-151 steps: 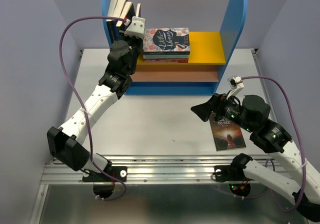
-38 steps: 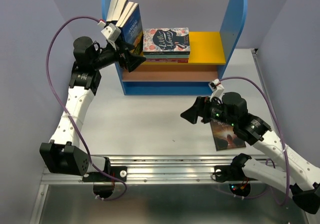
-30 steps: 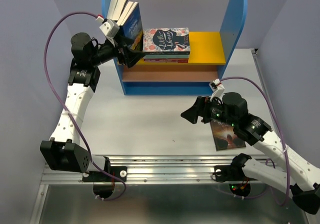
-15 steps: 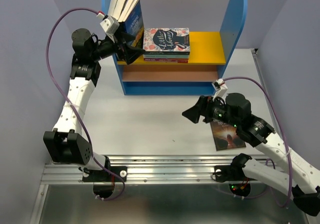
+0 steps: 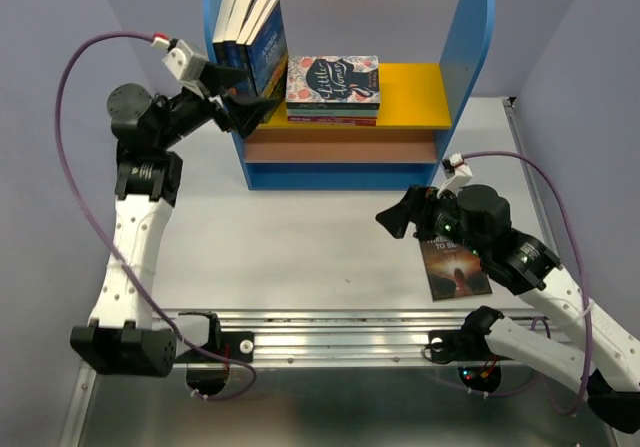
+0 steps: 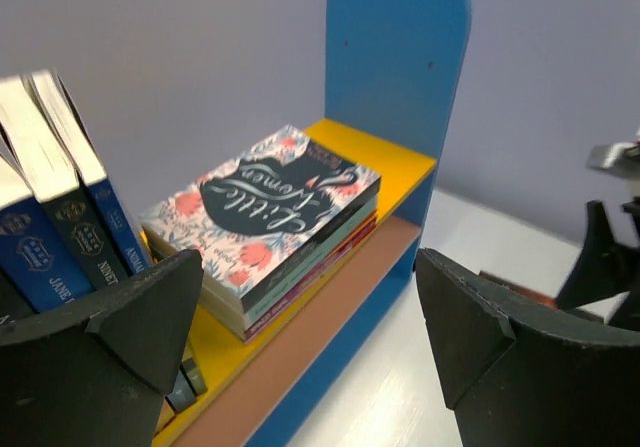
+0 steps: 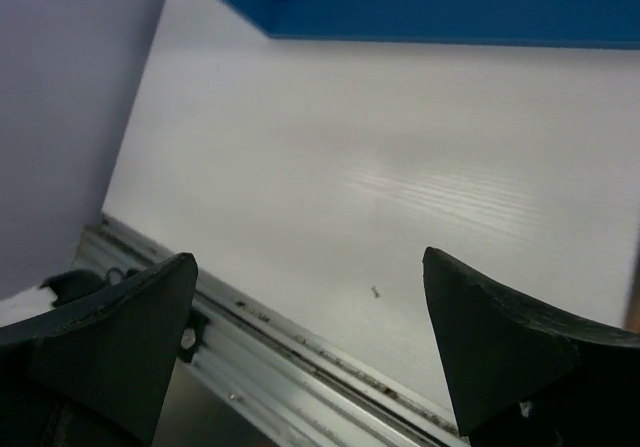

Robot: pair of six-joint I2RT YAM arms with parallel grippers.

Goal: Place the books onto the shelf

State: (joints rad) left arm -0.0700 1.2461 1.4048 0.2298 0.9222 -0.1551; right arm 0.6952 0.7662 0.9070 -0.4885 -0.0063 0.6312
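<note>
1. Left claw (image 5: 245, 112): my jaws stand fully apart and hold nothing. The claw hangs at the 9 o'clock end of the shelf (image 5: 470, 47), just at 6 o'clock of the upright books (image 5: 250, 39), and points toward 3 o'clock along the boards. The top view does not show whether a finger touches a cover.

2. Upright books: several thin volumes with dark blue spines stand on edge on the yellow board (image 5: 415, 92), pressed against the 9 o'clock side panel (image 5: 212, 7). In the left wrist view they lean slightly.

3. Flat stack (image 5: 333, 79): a pile with a floral cover on top lies flat on the yellow board, just at 3 o'clock of the upright books. The 3 o'clock part of the board is bare.

4. Tan board (image 5: 340, 147): it sits below the yellow board and above the blue base.

5. Right claw (image 5: 397, 212): my jaws are spread wide with nothing between them. The claw hovers over the table (image 5: 300, 232) at its 4 o'clock area and points toward 9 o'clock. The right wrist view shows only bare white table, the blue base of the shelf and the metal rail (image 5: 330, 322) between the fingers.

6. Loose book (image 5: 457, 269): one dark-covered volume lies flat on the table at 4 o'clock of the right claw, partly hidden under my right forearm, well apart from the shelf
</note>
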